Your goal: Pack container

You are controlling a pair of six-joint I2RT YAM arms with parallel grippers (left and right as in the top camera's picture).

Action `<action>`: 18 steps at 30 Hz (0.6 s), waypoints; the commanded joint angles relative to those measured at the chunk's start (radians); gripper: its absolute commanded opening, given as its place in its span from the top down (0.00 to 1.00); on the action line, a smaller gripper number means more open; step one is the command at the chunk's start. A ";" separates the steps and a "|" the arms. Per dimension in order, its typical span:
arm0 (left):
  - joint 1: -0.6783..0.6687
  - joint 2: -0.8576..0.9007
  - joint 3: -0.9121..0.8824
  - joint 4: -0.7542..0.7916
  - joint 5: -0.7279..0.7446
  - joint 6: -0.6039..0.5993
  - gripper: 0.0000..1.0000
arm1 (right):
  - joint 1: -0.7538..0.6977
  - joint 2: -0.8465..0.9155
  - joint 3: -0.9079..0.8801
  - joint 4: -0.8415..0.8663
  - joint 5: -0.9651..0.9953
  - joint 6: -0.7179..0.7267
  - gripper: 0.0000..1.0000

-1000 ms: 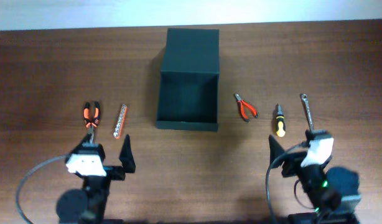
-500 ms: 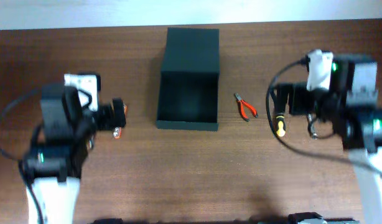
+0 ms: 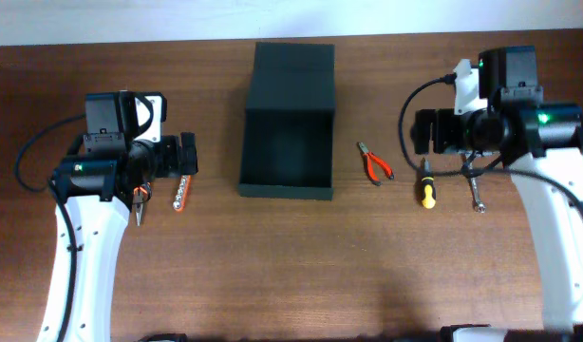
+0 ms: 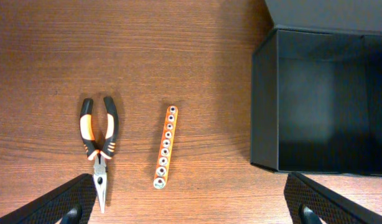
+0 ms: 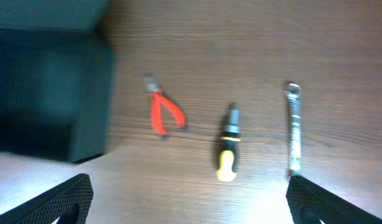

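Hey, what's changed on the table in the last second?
Both arms swung forward from the near edge. The left gripper is now open above the orange pliers and socket rail, the right gripper open above the screwdriver and wrench. Nothing was taken hold of. The container, red pliers and other tools lie unmoved.

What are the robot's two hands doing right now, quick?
Left hand: open, holding nothing.
Right hand: open, holding nothing.

Even, soft light; left wrist view crisp, right wrist view blurred (container [image 4: 321, 106] interior dark)
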 commanded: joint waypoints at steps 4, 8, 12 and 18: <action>0.004 0.006 0.014 -0.002 -0.005 0.022 0.01 | -0.140 0.149 0.023 0.004 0.085 -0.041 0.05; 0.004 0.009 0.014 -0.001 -0.011 0.022 0.01 | -0.211 0.261 0.023 -0.015 0.060 -0.093 0.09; 0.004 0.010 0.014 -0.004 -0.012 0.023 0.01 | -0.241 0.351 0.023 -0.018 0.052 -0.126 0.10; 0.004 0.010 0.013 -0.004 -0.012 0.023 0.01 | -0.245 0.447 0.023 0.017 0.056 -0.232 0.16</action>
